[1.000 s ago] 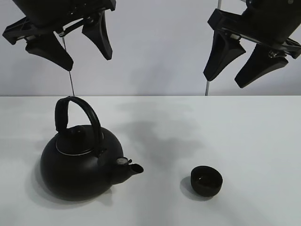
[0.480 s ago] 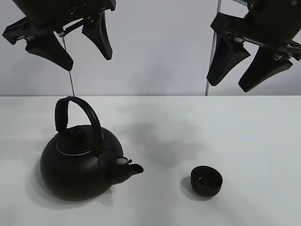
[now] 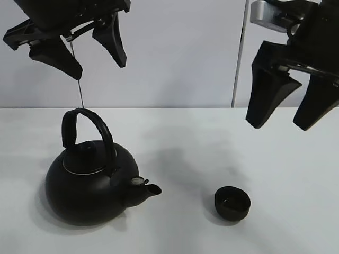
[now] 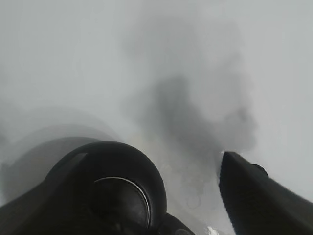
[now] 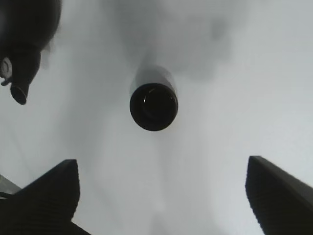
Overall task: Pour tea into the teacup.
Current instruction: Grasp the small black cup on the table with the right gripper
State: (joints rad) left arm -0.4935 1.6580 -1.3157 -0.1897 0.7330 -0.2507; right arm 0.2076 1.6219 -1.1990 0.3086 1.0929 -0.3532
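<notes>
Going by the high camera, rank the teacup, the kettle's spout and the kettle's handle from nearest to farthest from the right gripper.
1. The teacup, below the right gripper, slightly left.
2. The kettle's spout, toward the middle.
3. The kettle's handle, far left.

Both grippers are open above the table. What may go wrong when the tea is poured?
1. The teacup is small beside the kettle and stands apart from the spout: the stream may miss it or overfill it.
2. The left gripper hangs open above the arched handle; held there alone, the kettle may swing or slip.
3. The right gripper, if it descends, may knock the light teacup.
</notes>
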